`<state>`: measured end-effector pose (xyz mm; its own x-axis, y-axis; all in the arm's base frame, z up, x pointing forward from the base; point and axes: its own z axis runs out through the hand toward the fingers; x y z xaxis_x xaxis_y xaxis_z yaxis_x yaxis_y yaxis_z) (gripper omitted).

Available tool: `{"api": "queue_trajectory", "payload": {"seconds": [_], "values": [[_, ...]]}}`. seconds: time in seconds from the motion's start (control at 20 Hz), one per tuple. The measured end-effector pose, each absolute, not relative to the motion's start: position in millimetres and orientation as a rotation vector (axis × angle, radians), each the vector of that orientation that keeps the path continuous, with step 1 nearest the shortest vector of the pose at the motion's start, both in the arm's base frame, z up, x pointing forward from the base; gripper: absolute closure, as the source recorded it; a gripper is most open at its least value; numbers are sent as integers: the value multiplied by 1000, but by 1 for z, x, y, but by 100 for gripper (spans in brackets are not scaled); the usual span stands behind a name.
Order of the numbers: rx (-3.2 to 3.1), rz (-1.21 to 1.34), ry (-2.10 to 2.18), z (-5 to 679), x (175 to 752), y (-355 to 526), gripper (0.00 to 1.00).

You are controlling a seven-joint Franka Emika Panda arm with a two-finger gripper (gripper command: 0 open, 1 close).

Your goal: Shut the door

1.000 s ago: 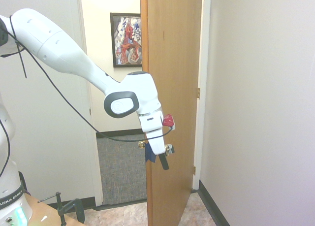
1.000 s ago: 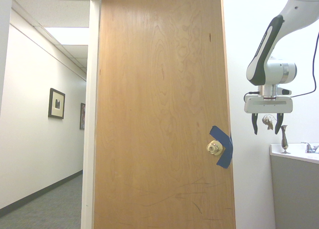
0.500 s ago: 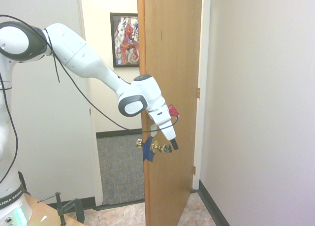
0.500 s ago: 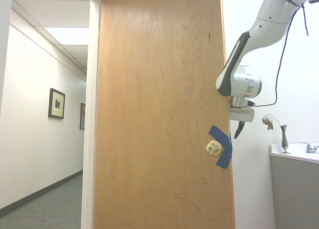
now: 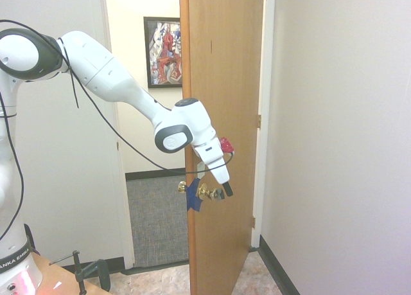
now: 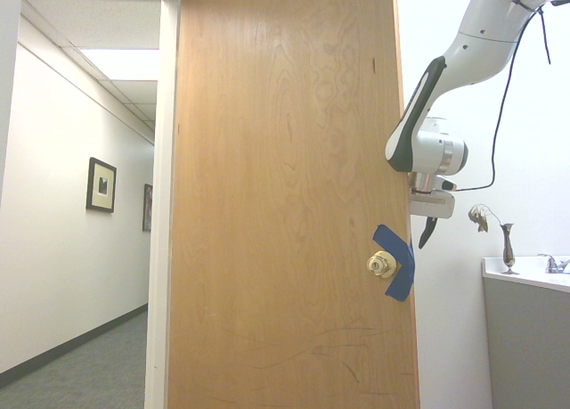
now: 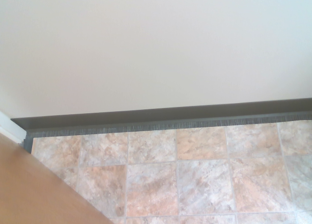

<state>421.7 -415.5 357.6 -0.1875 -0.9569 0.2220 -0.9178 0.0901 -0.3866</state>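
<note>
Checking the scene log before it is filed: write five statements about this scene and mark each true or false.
1. The wooden door stands open. True.
2. Blue tape is stuck on the door beside the round brass knob. True.
3. The framed picture of a red figure hangs on the door. False: it hangs on the wall beyond the doorway.
4. The metal vase lies on its side on the counter. False: it stands upright there.
5. The floor by the dark baseboard is plain wooden boards. False: it shows mottled tiles.
</note>
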Motion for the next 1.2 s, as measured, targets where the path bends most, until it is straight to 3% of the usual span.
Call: {"api": "queue_trajectory", "payload": {"seconds": [0.6,1.05,1.2], "values": [[-1956,-702,2252,359,422,-413,0],[-2191,-708,2104,524,450,-247,0],[-2285,-701,1969,533,462,-184,0]]}}
